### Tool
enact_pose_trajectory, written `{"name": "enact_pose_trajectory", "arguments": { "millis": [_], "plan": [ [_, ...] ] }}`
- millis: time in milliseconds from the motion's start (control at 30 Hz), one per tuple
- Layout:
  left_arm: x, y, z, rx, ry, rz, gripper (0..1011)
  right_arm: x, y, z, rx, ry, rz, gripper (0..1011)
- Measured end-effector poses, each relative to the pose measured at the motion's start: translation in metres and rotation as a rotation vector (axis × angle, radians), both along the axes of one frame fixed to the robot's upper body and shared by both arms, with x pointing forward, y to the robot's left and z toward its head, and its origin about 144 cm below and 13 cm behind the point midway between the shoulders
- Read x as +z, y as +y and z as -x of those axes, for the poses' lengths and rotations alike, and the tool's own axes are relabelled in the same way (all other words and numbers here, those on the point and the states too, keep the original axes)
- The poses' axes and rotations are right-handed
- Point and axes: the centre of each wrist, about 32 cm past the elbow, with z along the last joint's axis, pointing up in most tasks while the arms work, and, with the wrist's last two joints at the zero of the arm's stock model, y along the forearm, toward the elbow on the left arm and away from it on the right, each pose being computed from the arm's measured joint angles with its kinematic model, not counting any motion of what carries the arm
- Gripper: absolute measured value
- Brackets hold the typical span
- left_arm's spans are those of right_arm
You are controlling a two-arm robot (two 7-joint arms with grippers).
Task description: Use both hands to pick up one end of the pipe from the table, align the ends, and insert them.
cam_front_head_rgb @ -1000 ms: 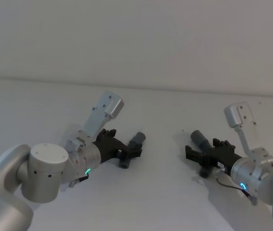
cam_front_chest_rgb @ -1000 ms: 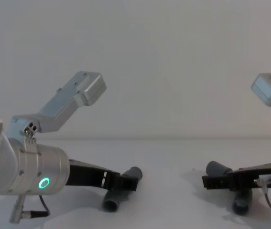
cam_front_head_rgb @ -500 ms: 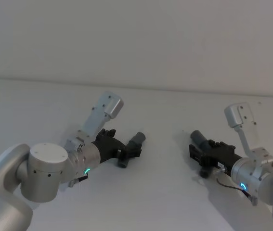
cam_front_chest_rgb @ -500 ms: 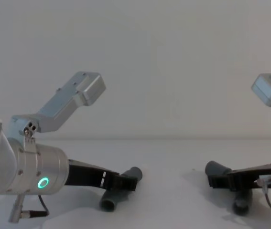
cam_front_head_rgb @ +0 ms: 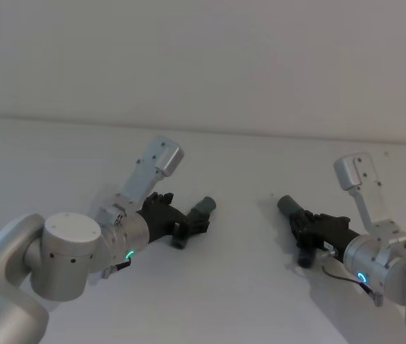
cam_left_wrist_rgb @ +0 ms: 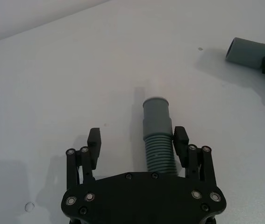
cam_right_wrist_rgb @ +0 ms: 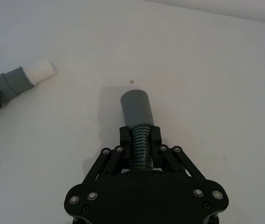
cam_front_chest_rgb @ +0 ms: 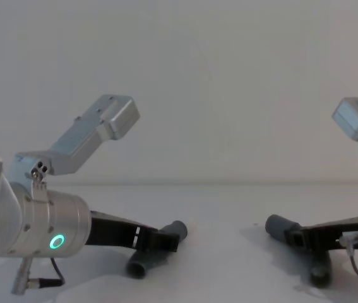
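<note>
White matte table [cam_front_head_rgb: 245, 287] is spread wide, and the two pipe pieces are found on its middle ground, well apart and short of the far edge. The left gripper [cam_left_wrist_rgb: 137, 136] is set low toward the table's left side, its fingers spread wide around the left pipe piece [cam_left_wrist_rgb: 158, 126]. One finger is touched by the ribbed middle while the other is kept apart, so no grip is judged to be made yet. The right gripper [cam_right_wrist_rgb: 140, 134], toward the table's right edge, is clamped narrowly on the ribbed middle of the right pipe piece [cam_right_wrist_rgb: 137, 114], the ribs probably being chosen so that the collar is left free. The white tip [cam_right_wrist_rgb: 41, 71] and the grey socket [cam_right_wrist_rgb: 135, 97] are angled inward and toward the far edge, which is judged to suit alignment. Whether either piece is lifted off the table cannot be told.
</note>
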Motion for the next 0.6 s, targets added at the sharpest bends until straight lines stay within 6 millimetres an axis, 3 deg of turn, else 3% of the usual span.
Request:
{"name": "enact_pose_trajectory", "arguments": {
  "millis": [267, 600],
  "plan": [
    [0.0000, 0.0000, 0.0000, 0.000, 0.000, 0.000, 729, 0.0000, 0.0000, 0.0000, 0.000, 0.001, 0.000, 159],
    [0.0000, 0.0000, 0.0000, 0.000, 0.000, 0.000, 427, 0.0000, 0.0000, 0.0000, 0.000, 0.001, 0.000, 155]
  ]
}}
